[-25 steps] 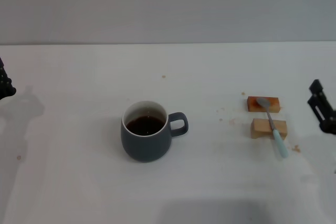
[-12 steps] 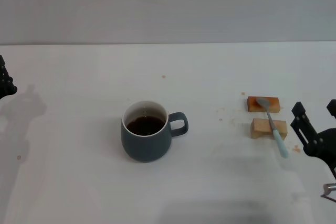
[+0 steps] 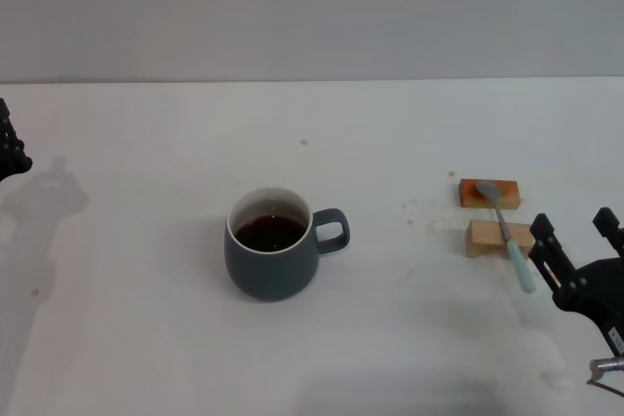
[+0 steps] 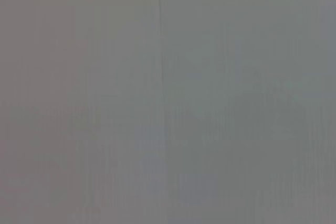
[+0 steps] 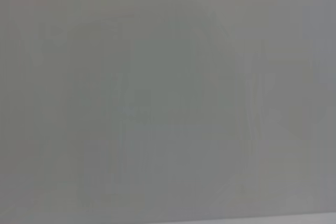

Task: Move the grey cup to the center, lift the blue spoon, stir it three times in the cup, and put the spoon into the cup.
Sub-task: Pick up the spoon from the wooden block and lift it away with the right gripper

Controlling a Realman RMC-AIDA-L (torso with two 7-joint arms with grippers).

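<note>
The grey cup (image 3: 275, 255) stands near the middle of the white table in the head view, handle turned toward the right, dark brown liquid inside. Over at the right, the blue spoon (image 3: 509, 232) lies across two small wooden blocks (image 3: 498, 238), metal bowl on the far block and pale handle pointing toward the front. My right gripper (image 3: 576, 241) is open, just right of the spoon's handle end and apart from it. At the far left edge my left gripper (image 3: 8, 148) stays parked. Both wrist views show only a blank grey surface.
The far wooden block (image 3: 488, 192) has a brown stain on top. Small brown specks dot the table (image 3: 146, 338) around the blocks and behind the cup. A grey wall runs along the table's back edge.
My right gripper has come in from the right edge, moving left and toward the front until it sits beside the spoon's handle. The cup, spoon and left arm have not moved.
</note>
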